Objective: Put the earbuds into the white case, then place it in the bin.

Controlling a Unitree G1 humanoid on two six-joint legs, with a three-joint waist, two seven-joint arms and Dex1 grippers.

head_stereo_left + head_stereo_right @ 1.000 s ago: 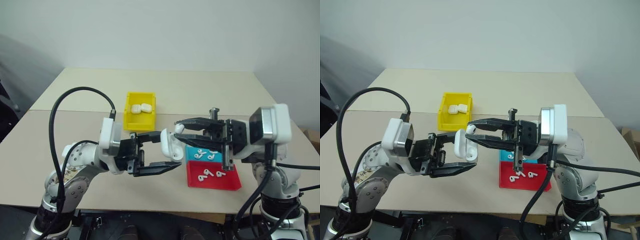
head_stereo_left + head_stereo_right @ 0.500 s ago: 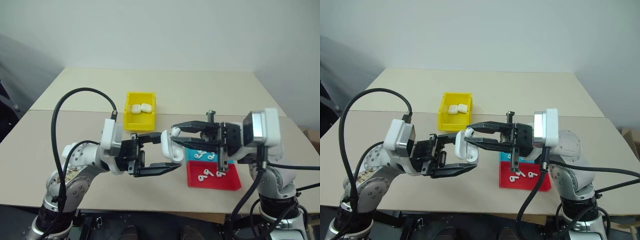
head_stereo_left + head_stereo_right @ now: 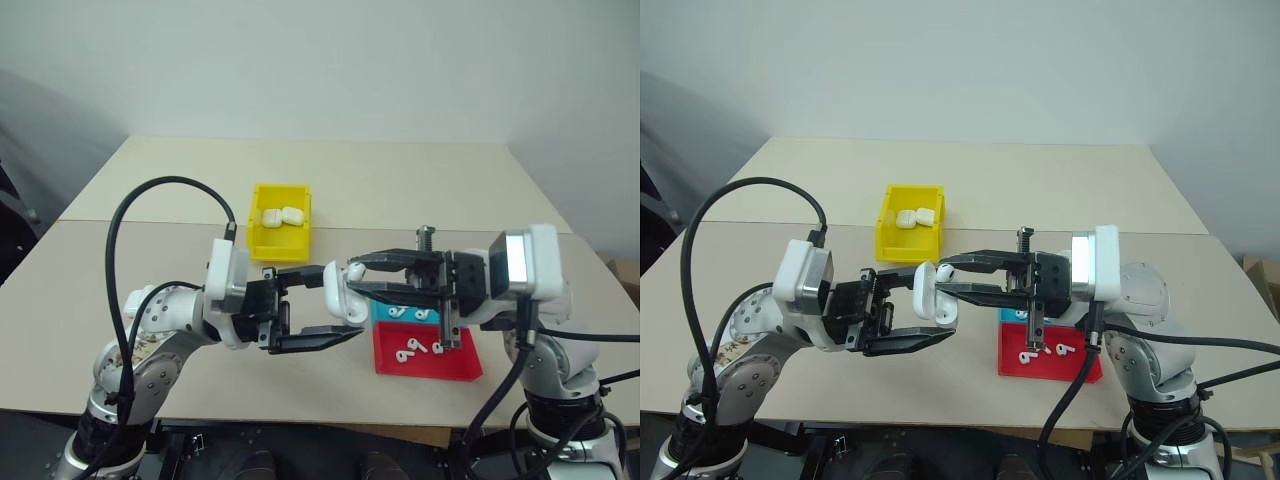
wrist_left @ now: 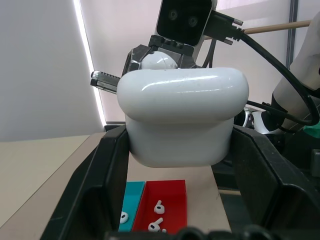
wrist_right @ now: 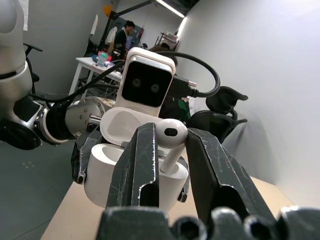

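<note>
An earbud (image 5: 170, 134) is pinched between the right gripper's (image 5: 167, 150) jaws, stem poised at the open white case (image 5: 132, 172), which the left gripper (image 3: 335, 308) clamps between its jaws above the table. Insertion looks underway; closing the lid and carrying it to the yellow bin (image 3: 256, 238), holding two cases already, remain.
</note>
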